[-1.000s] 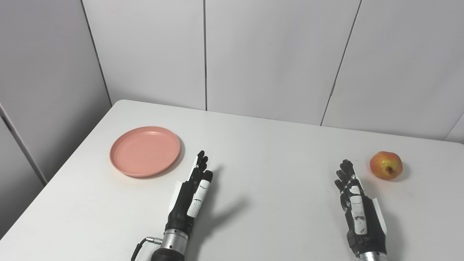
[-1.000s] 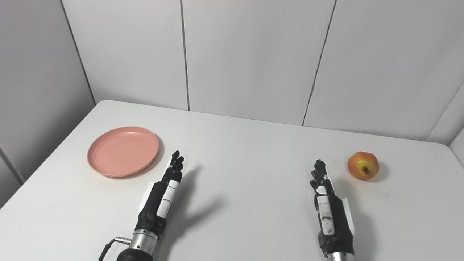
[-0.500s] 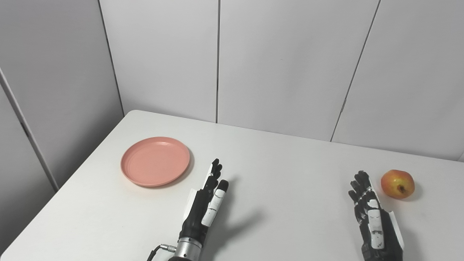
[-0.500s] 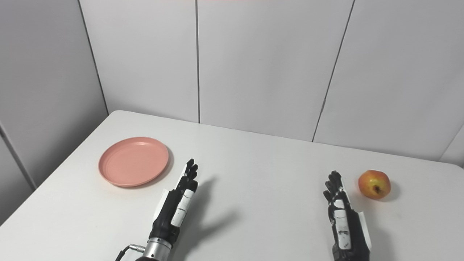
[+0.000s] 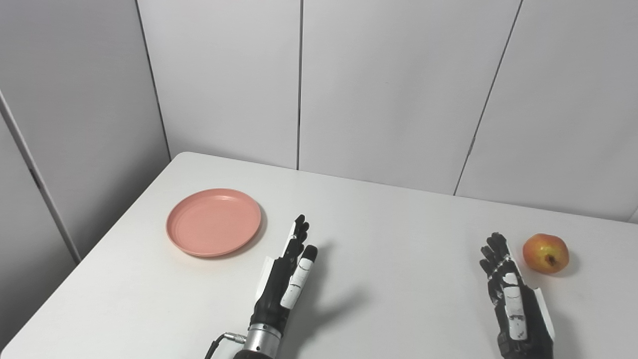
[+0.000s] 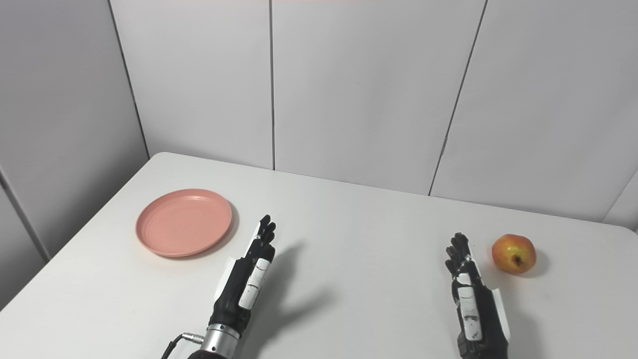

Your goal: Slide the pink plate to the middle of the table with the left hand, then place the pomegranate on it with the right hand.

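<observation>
Table [image 5: 379,259]: white, grey wall panels behind.
Plate [image 5: 213,221]: near left edge, just beyond left hand [image 5: 285,281], fingers extended, empty.
Pomegranate [image 5: 546,253]: near right edge, just beside right hand [image 5: 513,304], likewise spread, empty.

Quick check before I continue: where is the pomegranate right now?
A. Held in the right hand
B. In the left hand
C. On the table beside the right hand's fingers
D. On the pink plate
C: the pomegranate sits on the table, just right of the open right hand, far from the empty pink plate.
</observation>
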